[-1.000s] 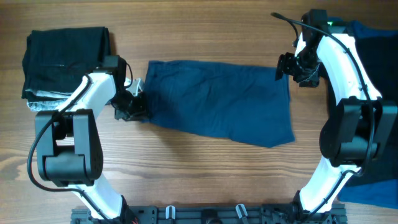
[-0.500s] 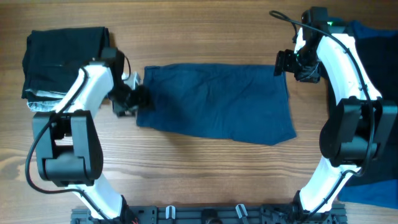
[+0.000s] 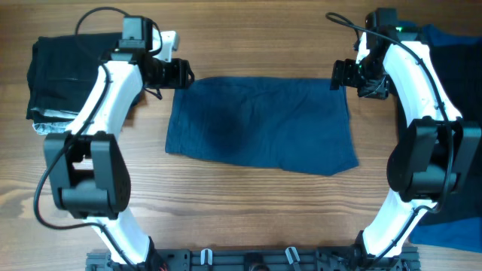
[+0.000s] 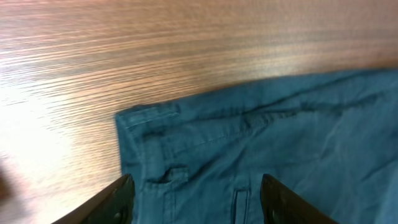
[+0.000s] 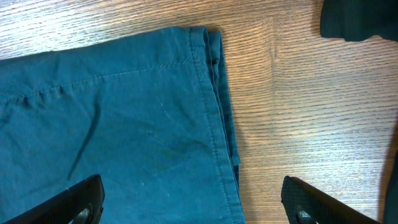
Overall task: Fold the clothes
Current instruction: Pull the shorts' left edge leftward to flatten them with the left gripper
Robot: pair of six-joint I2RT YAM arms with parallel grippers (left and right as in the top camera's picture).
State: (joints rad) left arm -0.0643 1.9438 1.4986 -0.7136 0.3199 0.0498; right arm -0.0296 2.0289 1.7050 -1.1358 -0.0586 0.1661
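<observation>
**Navy Shorts Flat, Both Tools Empty**

Overhead: navy shorts [image 3: 260,124] lie spread at the centre of the desk [image 3: 248,207]. On the far-edge side, the left tool [image 3: 184,74] and right tool [image 3: 337,75] are at their two corners.
Left wrist: jaws apart, gripping nothing, over the waistband corner.
Right wrist: jaws wide apart, empty.

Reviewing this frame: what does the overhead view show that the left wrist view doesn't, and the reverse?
Only overhead: the whole outline of the navy shorts, spread flat. It also shows the left pincer and right pincer open at the shorts' far corners, a black folded stack at far left, and more blue fabric at the right edge.
Only left wrist: the waistband corner's stitching and a belt loop.
Both: the shorts lying on the wooden table, not gripped by the left pincer.
</observation>
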